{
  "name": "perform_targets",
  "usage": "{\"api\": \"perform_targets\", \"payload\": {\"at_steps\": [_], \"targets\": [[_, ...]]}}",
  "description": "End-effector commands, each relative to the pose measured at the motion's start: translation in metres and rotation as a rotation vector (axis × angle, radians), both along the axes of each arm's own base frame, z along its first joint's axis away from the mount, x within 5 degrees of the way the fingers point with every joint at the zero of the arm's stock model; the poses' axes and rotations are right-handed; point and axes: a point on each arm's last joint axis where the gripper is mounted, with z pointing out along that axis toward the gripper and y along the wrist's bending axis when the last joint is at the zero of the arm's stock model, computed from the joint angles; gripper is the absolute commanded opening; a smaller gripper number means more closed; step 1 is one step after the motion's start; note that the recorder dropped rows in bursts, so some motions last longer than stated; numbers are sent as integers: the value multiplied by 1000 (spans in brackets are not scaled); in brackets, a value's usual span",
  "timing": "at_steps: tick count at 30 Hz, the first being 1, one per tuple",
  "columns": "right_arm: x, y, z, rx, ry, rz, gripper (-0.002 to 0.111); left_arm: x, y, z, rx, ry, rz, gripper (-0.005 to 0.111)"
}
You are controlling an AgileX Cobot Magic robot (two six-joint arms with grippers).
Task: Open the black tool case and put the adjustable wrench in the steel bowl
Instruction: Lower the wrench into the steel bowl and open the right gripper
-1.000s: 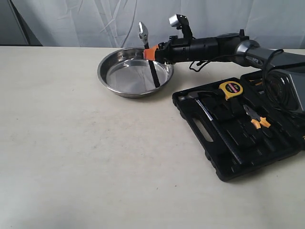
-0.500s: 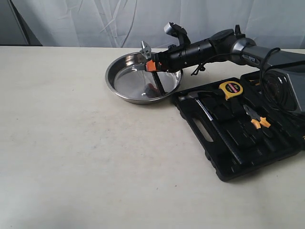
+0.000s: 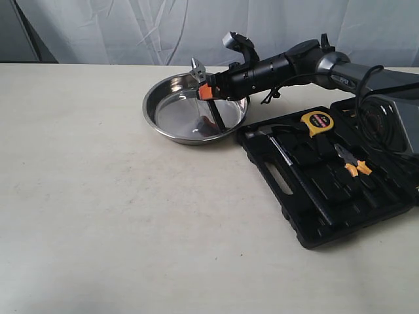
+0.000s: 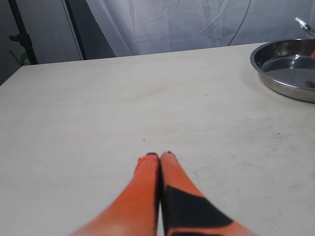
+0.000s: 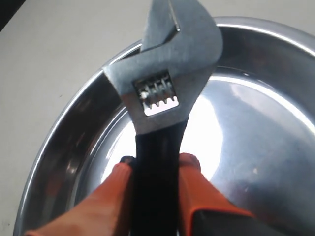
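The right gripper (image 3: 208, 91) pinches the small silver-headed, black-handled adjustable wrench (image 3: 217, 118) by its handle, long axis steeply upright, head up, handle end hanging inside the shallow shiny steel bowl (image 3: 148, 112) directly beneath, while the left gripper (image 4: 160, 156), pressed together, hovers well apart.

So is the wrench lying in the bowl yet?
No: the right claw grips the adjustable wrench near upright over the steel bowl.
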Motion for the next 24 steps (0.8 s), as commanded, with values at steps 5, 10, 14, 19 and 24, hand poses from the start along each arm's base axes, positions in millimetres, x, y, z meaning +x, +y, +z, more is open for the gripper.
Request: {"api": "perform_targets", "payload": {"at_steps": [5,10,14,19,24], "targets": [[-3,2,13,-26,-32,58,27,0,0,2,2,-12,3,0],[-2,3,15,-10,-36,42,27,0,0,2,2,-12,3,0],[-2,3,19,-3,-41,40,27,0,0,2,2,-12,3,0],[-2,3,24,-3,-48,44,36,0,0,2,2,-12,3,0],[-2,3,31,0,-62,44,47,0,0,2,2,-12,3,0]]}}
